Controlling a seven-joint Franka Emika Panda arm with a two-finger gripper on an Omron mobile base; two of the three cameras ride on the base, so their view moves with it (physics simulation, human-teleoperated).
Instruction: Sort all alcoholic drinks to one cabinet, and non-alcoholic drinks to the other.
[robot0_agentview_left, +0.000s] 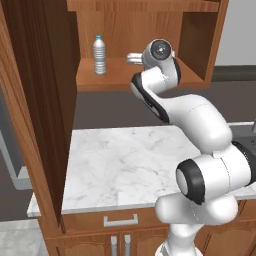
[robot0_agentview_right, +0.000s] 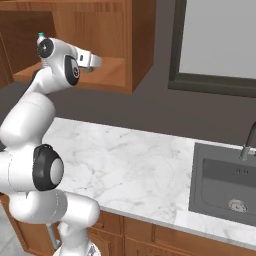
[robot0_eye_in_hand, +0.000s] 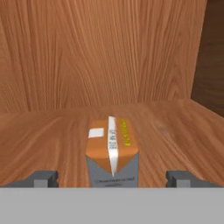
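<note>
Orange-topped grey carton (robot0_eye_in_hand: 112, 153) stands on the cabinet (robot0_agentview_left: 192, 35) shelf between the gripper's (robot0_eye_in_hand: 112, 178) spread, empty fingers (robot0_eye_in_hand: 43, 178), so back straight out without clipping it (water bottle (robot0_agentview_left: 99, 55) stands well to the left on the same shelf).

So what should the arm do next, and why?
Probably draw straight back out of the cabinet. The gripper stands open, its fingertips wide of the orange-topped carton, which sits upright on the shelf, so it looks delivered. The water bottle stands nearby.
</note>
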